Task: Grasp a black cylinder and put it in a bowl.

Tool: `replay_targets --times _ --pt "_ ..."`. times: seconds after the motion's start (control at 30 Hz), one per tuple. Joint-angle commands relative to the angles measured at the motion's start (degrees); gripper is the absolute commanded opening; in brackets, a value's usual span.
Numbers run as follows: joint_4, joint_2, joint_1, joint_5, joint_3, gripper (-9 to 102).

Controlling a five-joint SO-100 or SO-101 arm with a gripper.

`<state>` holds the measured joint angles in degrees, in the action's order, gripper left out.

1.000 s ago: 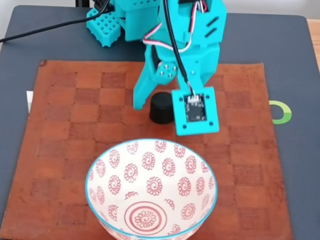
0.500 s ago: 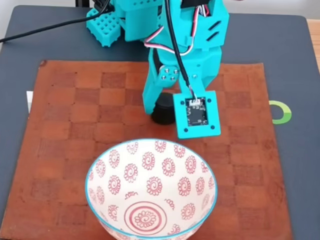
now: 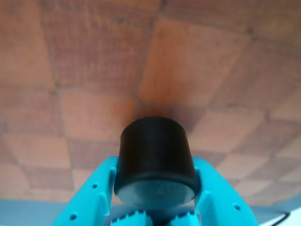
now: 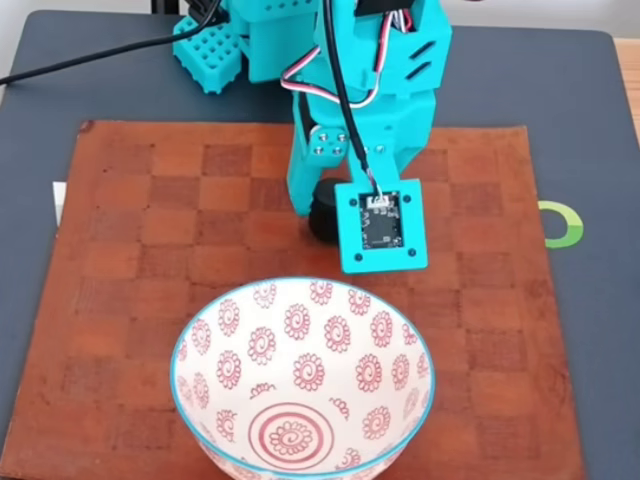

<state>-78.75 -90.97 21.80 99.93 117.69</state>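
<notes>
The jaws are clamped on the cylinder (image 3: 155,157), one teal finger (image 3: 94,197) against its left side in my wrist view and the other against its right, so I read the gripper (image 4: 322,205) as gripping it across its width. Going left to right in the fixed view: bare checkered mat (image 4: 140,260), then the gripper with the cylinder (image 4: 322,218) showing dark beneath it, just above the bowl (image 4: 300,380), then more mat out to the right edge. I cannot tell from either view whether the cylinder is off the mat or resting on it. I judge it light and rigid, a small matte plastic piece, so it should not crush or sag; the round wall is the risk, since it could roll or squirt out of flat fingers if the grip sits off-centre. Holding it mid-height across the diameter looks right to me. The bowl looks ceramic and breakable, so I'd release low.
</notes>
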Motion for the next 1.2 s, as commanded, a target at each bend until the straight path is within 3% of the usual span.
replay_targets --times 0.0,0.33,0.57,1.17 --pt "-3.8 -4.3 -1.1 -0.3 -3.8 13" --pt "-13.5 -15.2 -5.4 0.9 -4.0 13" --pt "-14.0 -20.4 -8.8 -1.8 -8.3 13" --pt "-13.9 4.7 -12.9 -18.7 -42.2 13"
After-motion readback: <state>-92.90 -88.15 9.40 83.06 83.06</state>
